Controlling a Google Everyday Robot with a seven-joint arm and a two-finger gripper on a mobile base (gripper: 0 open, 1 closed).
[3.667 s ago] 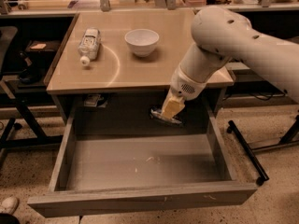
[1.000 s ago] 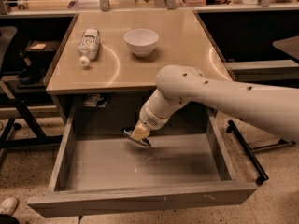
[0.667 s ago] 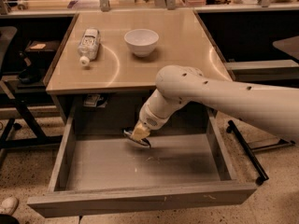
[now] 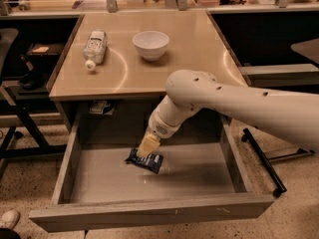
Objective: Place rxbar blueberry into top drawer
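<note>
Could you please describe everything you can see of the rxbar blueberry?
The rxbar blueberry is a small flat bar in a dark navy wrapper with pale markings. It is tilted, released under the opening claw, low inside the open top drawer, left of centre. Whether its lower edge touches the drawer floor is unclear.

I have one view, looking down from above and in front of the top drawer (image 4: 149, 214) and facing the table (image 4: 194, 49) behind it. It sits close enough that the drawer fills the lower frame. Over the drawer's middle floor, the gripper (image 4: 145, 151) releases the rxbar blueberry (image 4: 151, 162).
</note>
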